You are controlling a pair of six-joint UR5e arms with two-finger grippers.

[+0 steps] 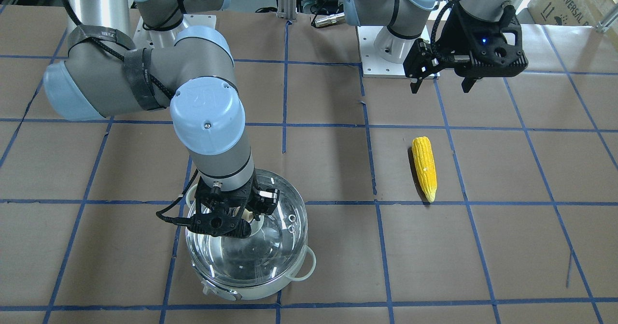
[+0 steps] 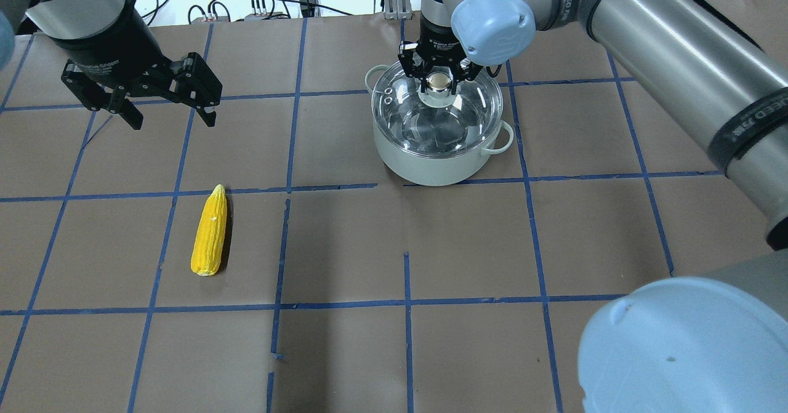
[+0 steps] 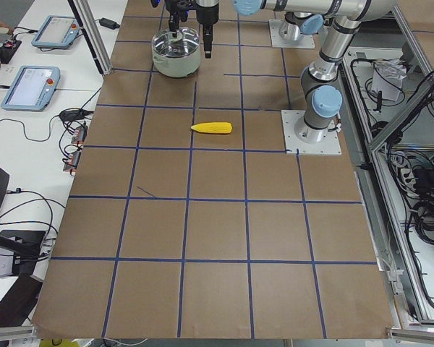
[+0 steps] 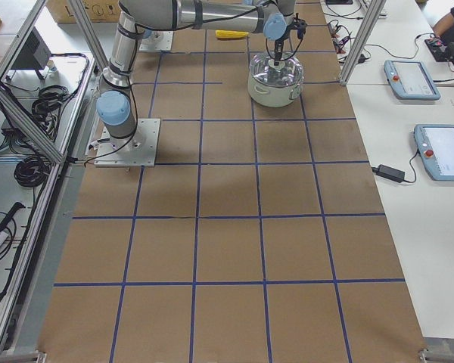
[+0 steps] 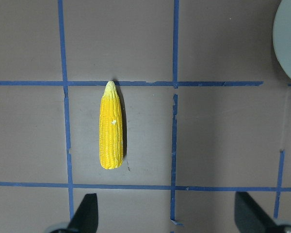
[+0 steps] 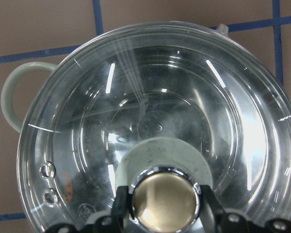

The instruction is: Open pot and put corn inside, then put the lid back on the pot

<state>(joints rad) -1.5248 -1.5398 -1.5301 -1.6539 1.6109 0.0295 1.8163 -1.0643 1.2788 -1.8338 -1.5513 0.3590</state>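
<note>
The pot [image 2: 431, 168] stands on the table with the clear glass lid [image 2: 458, 124] on it. My right gripper [image 2: 438, 84] reaches down over the pot and its fingers [image 6: 120, 204] press both sides of the lid's metallic knob [image 6: 165, 201]. The front view shows the same hold [image 1: 241, 218] on the lid [image 1: 273, 246]. The corn [image 2: 209, 231] lies flat on the table, well apart from the pot. My left gripper [image 2: 169, 117] hangs open and empty above the table, beyond the corn. In the left wrist view the corn [image 5: 111, 128] lies ahead of the open fingertips [image 5: 87, 208].
The table is brown paper with a blue tape grid [image 2: 286, 188]. The arms' base plates [image 1: 386, 58] stand at the robot's side. Teach pendants [image 4: 439, 151] and cables lie on a white side bench beyond the table's far edge.
</note>
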